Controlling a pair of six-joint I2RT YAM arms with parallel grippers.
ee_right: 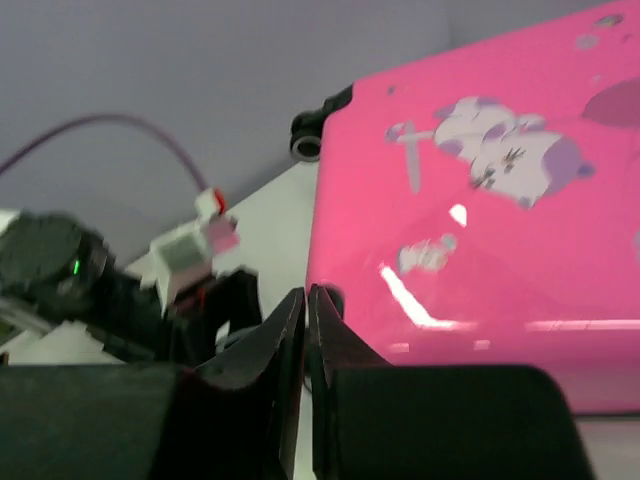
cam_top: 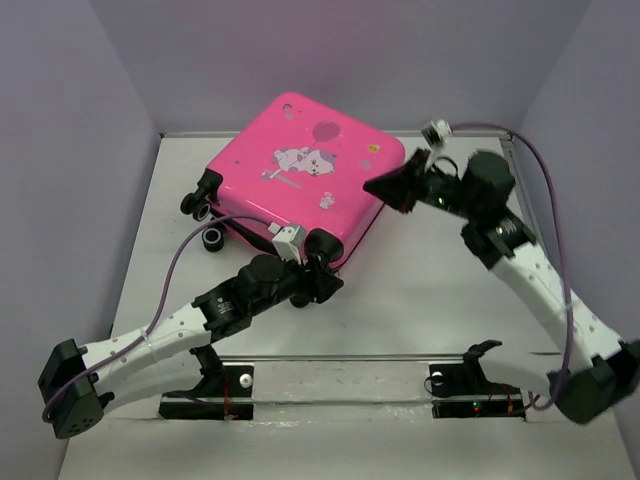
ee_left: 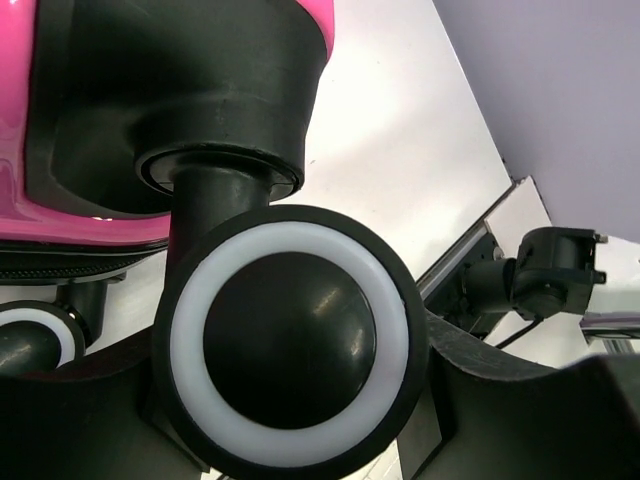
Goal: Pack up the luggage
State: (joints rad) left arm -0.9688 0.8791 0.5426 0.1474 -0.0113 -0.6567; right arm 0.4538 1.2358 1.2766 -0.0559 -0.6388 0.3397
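Note:
The luggage point(cam_top: 290, 170) is a hot-pink suitcase lying flat and closed, cartoon print up, at the back middle of the table. My left gripper point(cam_top: 322, 272) is at its near corner, and its fingers sit on either side of a black wheel with a white ring point(ee_left: 290, 345). The pink shell point(ee_left: 15, 100) is above it. My right gripper point(cam_top: 380, 188) is shut and empty, its tips point(ee_right: 306, 300) just beside the suitcase's right edge point(ee_right: 480, 200).
Two more black wheels point(cam_top: 214, 240) stick out at the suitcase's left side, and another shows in the left wrist view point(ee_left: 25, 340). A metal rail point(cam_top: 340, 358) with the arm mounts runs along the near edge. Purple walls close in the table on three sides.

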